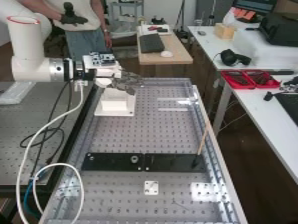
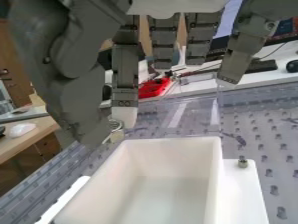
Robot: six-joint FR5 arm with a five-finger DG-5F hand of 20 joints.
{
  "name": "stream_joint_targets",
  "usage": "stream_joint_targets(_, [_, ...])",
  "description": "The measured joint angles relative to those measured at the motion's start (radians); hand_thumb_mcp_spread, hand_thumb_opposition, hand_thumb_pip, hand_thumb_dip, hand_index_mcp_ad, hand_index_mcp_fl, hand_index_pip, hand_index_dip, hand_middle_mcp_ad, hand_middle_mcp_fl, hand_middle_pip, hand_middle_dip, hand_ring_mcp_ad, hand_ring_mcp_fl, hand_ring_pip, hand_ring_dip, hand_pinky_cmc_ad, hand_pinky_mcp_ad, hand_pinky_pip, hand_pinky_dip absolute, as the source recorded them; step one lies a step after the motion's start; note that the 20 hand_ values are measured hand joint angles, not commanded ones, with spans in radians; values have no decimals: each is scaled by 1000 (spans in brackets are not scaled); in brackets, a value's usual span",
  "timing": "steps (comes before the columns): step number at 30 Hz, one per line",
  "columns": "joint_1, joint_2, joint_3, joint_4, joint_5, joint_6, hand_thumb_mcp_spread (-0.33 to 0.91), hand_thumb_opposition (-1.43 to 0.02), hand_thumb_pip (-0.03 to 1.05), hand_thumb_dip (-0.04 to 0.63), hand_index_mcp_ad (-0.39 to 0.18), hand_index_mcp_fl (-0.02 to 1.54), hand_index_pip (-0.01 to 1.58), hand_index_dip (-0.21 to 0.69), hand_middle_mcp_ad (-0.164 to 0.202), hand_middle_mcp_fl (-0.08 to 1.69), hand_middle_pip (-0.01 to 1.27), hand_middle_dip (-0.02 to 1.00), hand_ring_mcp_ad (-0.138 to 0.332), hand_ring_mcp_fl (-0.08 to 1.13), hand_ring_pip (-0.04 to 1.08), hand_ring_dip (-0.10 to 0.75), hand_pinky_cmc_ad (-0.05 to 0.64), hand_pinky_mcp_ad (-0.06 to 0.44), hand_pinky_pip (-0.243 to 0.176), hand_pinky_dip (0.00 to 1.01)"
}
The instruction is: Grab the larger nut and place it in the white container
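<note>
The white arm (image 1: 30, 56) is built of smooth, rounded, tube-like sections, with a thin red-orange ring (image 1: 23, 20) round one of them, a black band (image 1: 68, 70) by the wrist and a looping white cable (image 1: 80, 97) outside the shell. The hand (image 1: 126, 81) is mostly dark grey, its fingers (image 2: 125, 75) made of narrow, blocky segments with straight edges and small screws, one of them ending in a pale tip. Its thumb (image 2: 86, 55) is bulkier and more rounded, and a smooth white piece (image 2: 176, 6) sits at the base of the fingers.
</note>
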Motion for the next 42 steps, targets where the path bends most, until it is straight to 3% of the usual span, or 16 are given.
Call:
stream_joint_targets(6, [15, -13, 3, -28, 42, -6, 340, -908, 730, 267, -86, 251, 1541, 112, 82, 23, 140, 234, 147, 0, 152, 126, 344, 295, -89, 637])
stream_joint_targets(8, [21, -14, 6, -44, 57, -8, 340, -908, 815, 269, -87, 150, 1545, 96, 82, 5, 140, 234, 147, -2, 173, 126, 344, 295, -89, 648])
stream_joint_targets(14, [35, -9, 6, -68, 88, -1, 340, -901, 826, 269, -120, 24, 1541, 23, 84, 2, 133, 234, 147, 0, 166, 122, 347, 295, -89, 712])
stream_joint_targets(25, [19, 26, 23, -86, 155, 2, 318, -899, 860, 269, -122, 17, 1513, -42, 84, 2, 133, 218, 147, 0, 182, 120, 347, 295, -89, 761])
stream_joint_targets(30, [-43, 97, 64, -55, 282, 34, 284, -883, 862, 269, -120, 17, 1433, -75, 84, 0, 134, 218, 147, 0, 192, 117, 347, 295, -89, 780])
stream_joint_targets(35, [-116, 146, 129, -49, 339, 41, 223, -881, 862, 269, -120, 17, 1309, -117, 86, 2, 134, 218, 147, 0, 215, 105, 347, 295, -89, 829])
stream_joint_targets(42, [-188, 162, 246, -160, 318, -11, 195, -869, 813, 269, -120, 17, 949, -143, 82, 2, 134, 218, 147, -2, 215, 105, 346, 297, -94, 838])
